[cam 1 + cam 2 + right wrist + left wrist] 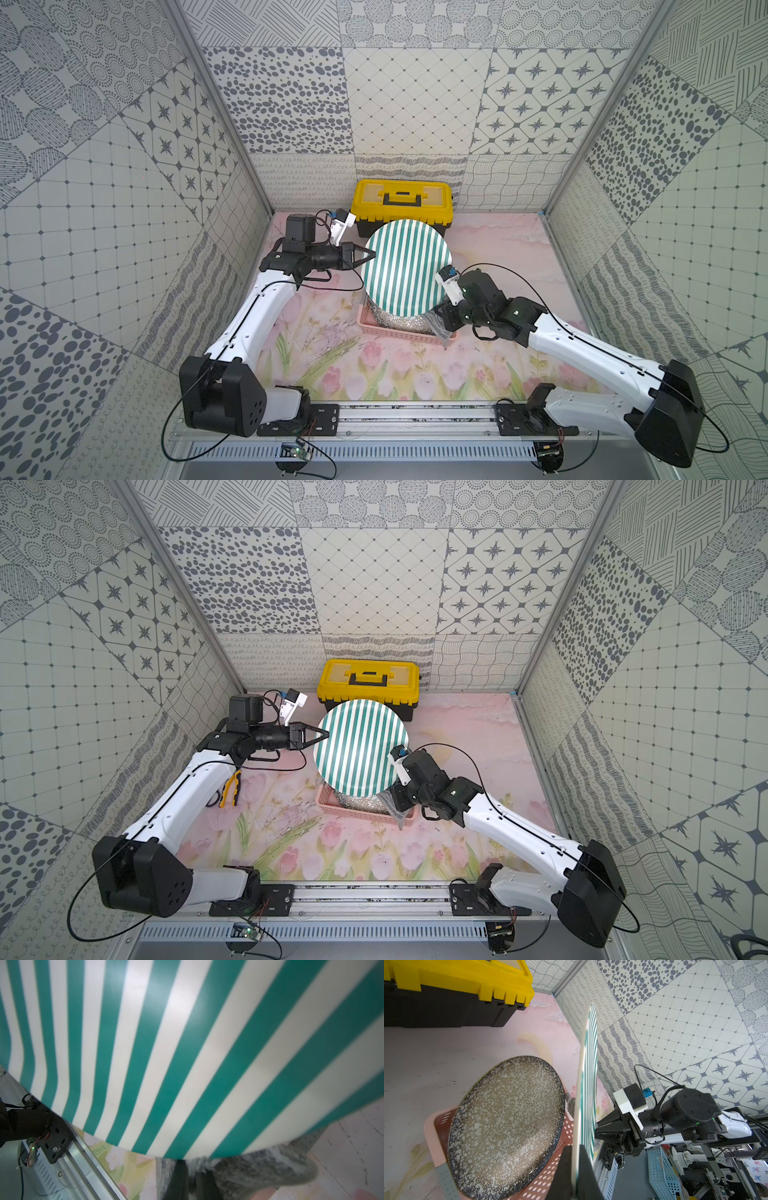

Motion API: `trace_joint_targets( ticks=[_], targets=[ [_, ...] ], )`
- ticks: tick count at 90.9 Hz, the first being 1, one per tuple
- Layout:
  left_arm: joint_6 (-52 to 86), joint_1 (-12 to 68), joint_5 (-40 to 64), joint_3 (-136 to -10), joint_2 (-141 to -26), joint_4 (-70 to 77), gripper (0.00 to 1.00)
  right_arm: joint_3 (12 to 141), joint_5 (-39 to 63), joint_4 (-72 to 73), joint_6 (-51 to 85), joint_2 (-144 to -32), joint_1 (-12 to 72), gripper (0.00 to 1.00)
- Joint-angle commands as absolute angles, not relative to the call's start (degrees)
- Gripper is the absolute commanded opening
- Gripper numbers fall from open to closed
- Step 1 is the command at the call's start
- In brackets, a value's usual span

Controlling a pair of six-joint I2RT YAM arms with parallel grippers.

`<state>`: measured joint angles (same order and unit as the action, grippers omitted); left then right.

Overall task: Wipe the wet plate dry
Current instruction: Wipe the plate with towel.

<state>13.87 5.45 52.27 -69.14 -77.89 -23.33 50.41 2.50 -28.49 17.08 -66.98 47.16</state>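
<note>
Two grippers, mid-wipe: left gripper [370,254] clamps the green-striped plate [405,270] by its rim; right gripper [191,1167] pinches a grey cloth [259,1167] at the edge just ahead; next, probably, a sweep across.

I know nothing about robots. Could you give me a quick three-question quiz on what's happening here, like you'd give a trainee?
1. True or false: the striped plate lies flat on the table.
2. What lies in the pink basket? A) a mug B) a speckled plate C) apples
3. Fill in: the right gripper holds a grey ____ at the striped plate's lower edge.

Key:
1. False: the left gripper holds it up by its rim, well off flat.
2. B.
3. cloth.
</note>
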Motion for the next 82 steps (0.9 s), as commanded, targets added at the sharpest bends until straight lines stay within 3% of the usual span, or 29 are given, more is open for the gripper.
trace_joint_targets(
  ticks=[1, 35, 82],
  targets=[
    [15.12, 5.58, 54.82, -68.80, -77.69, -22.20, 0.00, 53.74, -0.44, -18.01, 15.03, -67.07, 49.88, 0.00],
    [13.33, 5.80, 54.50, -68.73, -77.62, -23.99, 0.00, 60.03, -8.53, -18.20, 10.42, -74.25, 59.01, 0.00],
    [13.07, 5.80, 54.10, -67.60, -77.51, -24.70, 0.00, 69.28, -18.88, -17.60, 6.65, -82.97, 64.63, 0.00]
  ],
)
